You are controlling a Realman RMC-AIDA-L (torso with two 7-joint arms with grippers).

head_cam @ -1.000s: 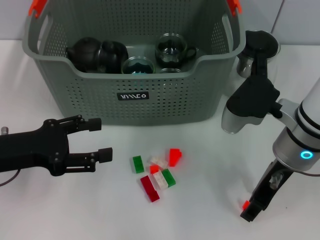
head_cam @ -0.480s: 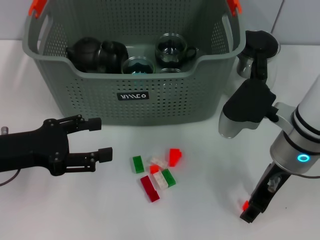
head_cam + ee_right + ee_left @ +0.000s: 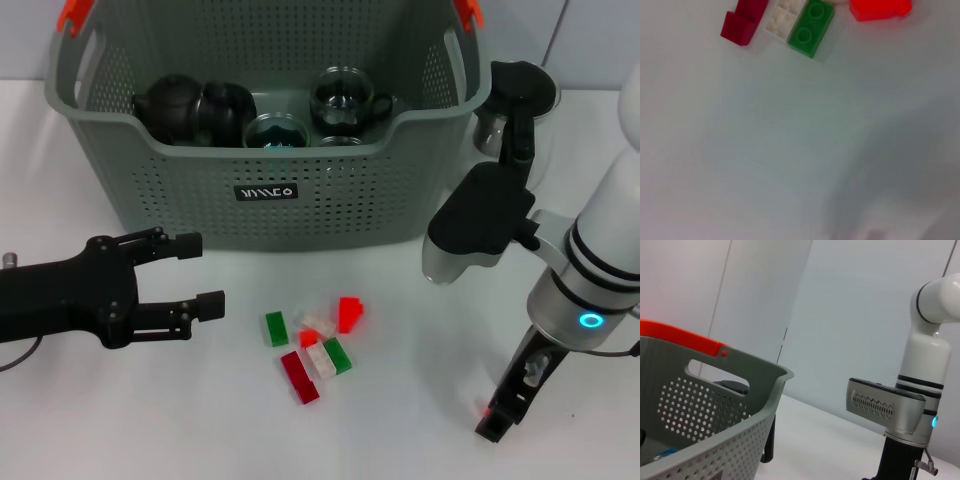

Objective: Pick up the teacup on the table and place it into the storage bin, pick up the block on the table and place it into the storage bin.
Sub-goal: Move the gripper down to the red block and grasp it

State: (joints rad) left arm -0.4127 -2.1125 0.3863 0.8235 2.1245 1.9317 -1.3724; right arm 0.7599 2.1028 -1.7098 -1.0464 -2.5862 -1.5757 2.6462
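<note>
We take the storage bin (image 3: 265,140) as our landmark. Inside it sit a dark teapot (image 3: 190,108) and glass teacups (image 3: 345,98), so the teacup half of the task looks finished to us. The blocks (image 3: 315,345) lie in a loose cluster on the desk (image 3: 130,410) just in front of the bin, below its black label (image 3: 265,191); they are what remains.

The left gripper (image 3: 190,275) is raised in front of the bin's left corner, its fingers spread wide and holding nothing, pointing toward the blocks. We judge it is kept out of the way. The right gripper (image 3: 497,418) is down at the desk in front of the bin's right corner, well apart from the blocks, with something small and red at its tip. We cannot tell whether its fingers are closed.

The right wrist view shows the green block (image 3: 811,21) lying against a white one, studs up, detail the head view lacks. The left wrist view shows only the bin's rim (image 3: 715,365) and the right arm.
</note>
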